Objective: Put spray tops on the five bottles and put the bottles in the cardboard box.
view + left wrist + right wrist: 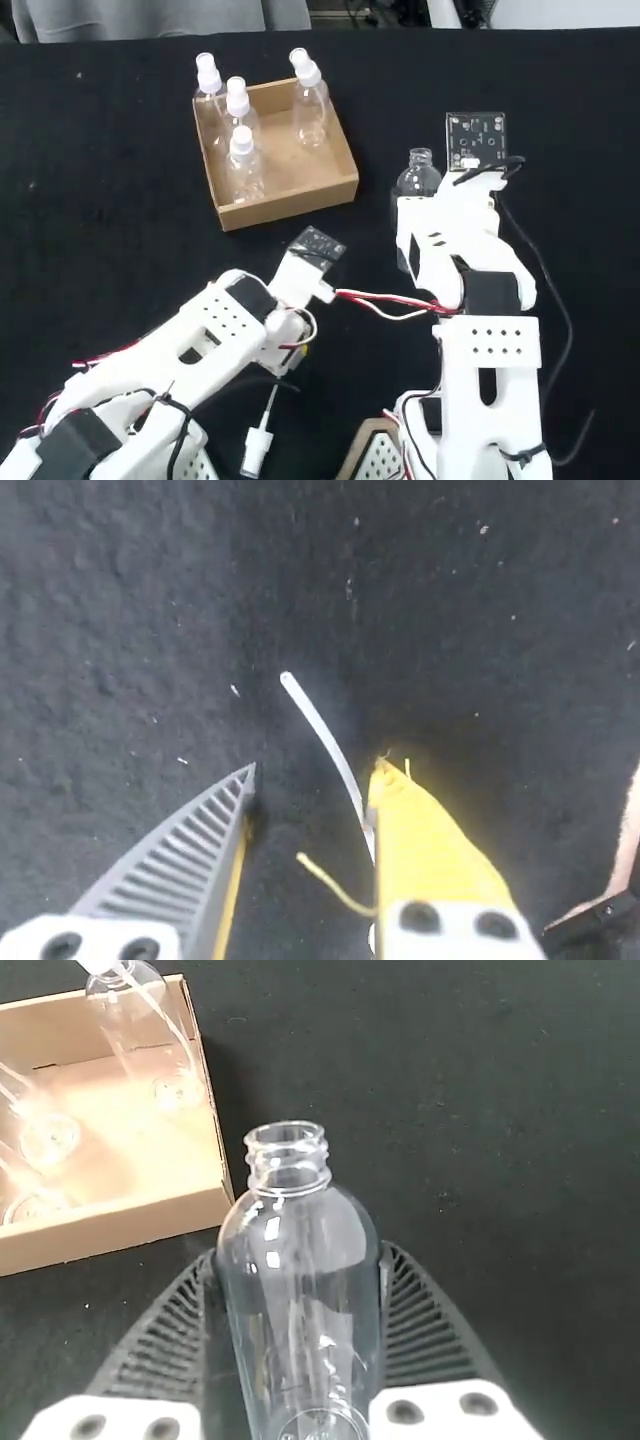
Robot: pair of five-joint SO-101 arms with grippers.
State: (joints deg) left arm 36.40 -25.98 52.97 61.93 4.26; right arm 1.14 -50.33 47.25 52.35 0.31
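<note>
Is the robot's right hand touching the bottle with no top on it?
Touching. The right wrist view shows the right hand clamped around the uncapped bottle, both fingers pressed against its sides with no gap.

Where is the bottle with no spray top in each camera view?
High view: uncapped bottle right of the cardboard box, held by the right gripper.
Left wrist view: instead, a spray top's tube on the black table.
Right wrist view: centre, between the fingers, box corner nearby.
Shared landmark: the cardboard box.

Bright, even light — soft shadows
</note>
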